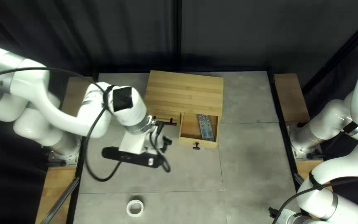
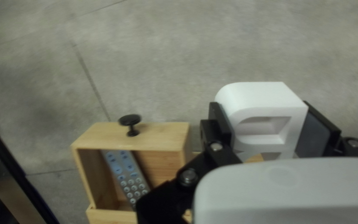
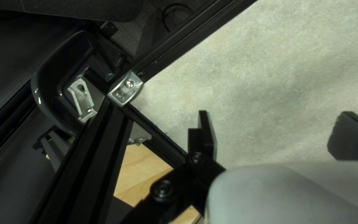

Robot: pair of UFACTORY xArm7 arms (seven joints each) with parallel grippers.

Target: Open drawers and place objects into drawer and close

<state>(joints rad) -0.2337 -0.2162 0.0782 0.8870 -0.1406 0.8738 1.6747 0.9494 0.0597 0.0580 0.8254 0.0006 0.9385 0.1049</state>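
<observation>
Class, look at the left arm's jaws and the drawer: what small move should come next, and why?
Probably shift the left jaws sideways until the white block is over the drawer. They grip the block beside the drawer, not above it; the drawer stands open, with room beside the remote inside.

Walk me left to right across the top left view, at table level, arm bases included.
Left arm's base → white ring → open drawer with a remote inside → right arm's base.

There is one tan wooden cabinet (image 1: 185,91), one open boxy drawer (image 1: 205,143), one long grey remote (image 1: 205,127), one round white ring (image 1: 128,208), one white block (image 2: 262,99).
</observation>
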